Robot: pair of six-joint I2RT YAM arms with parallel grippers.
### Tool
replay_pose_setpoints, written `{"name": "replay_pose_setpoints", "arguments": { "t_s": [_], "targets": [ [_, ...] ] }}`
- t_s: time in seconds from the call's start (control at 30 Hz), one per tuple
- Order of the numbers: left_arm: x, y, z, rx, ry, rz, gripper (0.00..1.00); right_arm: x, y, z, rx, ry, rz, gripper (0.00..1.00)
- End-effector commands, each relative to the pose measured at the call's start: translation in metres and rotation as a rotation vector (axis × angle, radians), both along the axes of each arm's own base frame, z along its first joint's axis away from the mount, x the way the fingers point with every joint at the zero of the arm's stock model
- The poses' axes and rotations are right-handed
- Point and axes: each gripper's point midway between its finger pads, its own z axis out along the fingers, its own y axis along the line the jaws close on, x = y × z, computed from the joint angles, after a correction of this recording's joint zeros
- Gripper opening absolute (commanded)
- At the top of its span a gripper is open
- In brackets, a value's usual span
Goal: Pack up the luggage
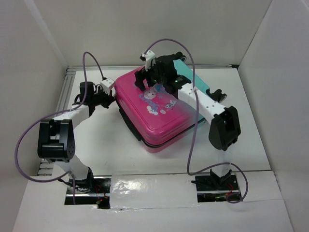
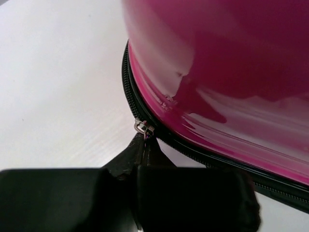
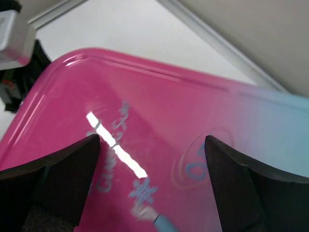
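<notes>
Pinching zipper pull [image 2: 144, 128], left pincer [image 2: 143, 147] closed; right pincer [image 3: 152, 147] gapes over luggage [image 1: 159, 113]; lettering [image 3: 113, 145] blurred.

Two arms, white and black throughout. At eight o'clock in the overhead view, left arm [image 1: 72, 115]: white tubular links, bulky black elbow housing [image 1: 55, 140]. At four o'clock, right arm [image 1: 200, 101]: same white link, dotted with small dark screws [image 1: 202, 99], same black housing. Strung with a looping purple cable [image 1: 21, 145] apiece, base to wrist, ending by a small white camera block [image 1: 107, 85]. Left hand [image 2: 143, 144] and right hand [image 3: 152, 142] both matte black, with blunt, wedge-shaped fingers [image 3: 72, 179]. Thin red wires [image 1: 231, 189] at the bases [image 1: 79, 182], near six o'clock.
</notes>
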Motion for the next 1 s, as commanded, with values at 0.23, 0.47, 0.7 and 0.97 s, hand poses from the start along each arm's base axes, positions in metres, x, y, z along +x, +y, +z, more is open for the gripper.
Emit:
{"name": "replay_pose_setpoints", "arguments": {
  "t_s": [0.23, 0.47, 0.7, 0.97],
  "targets": [
    [-0.126, -0.133, 0.054, -0.145, -0.111, -0.335, 0.00, -0.184, 0.000, 0.062, 0.052, 0.028, 0.254, 0.95],
    [-0.170, -0.153, 0.051, -0.152, -0.125, -0.374, 0.00, -0.282, -0.017, 0.025, 0.024, 0.175, 0.326, 0.88],
    [-0.161, -0.160, 0.038, -0.112, -0.089, -0.389, 0.00, -0.339, -0.060, -0.062, -0.118, 0.347, 0.216, 0.77],
    [-0.150, -0.165, 0.018, -0.073, -0.025, -0.424, 0.00, -0.330, -0.092, -0.119, -0.279, 0.334, 0.003, 0.75]
  ]
}}
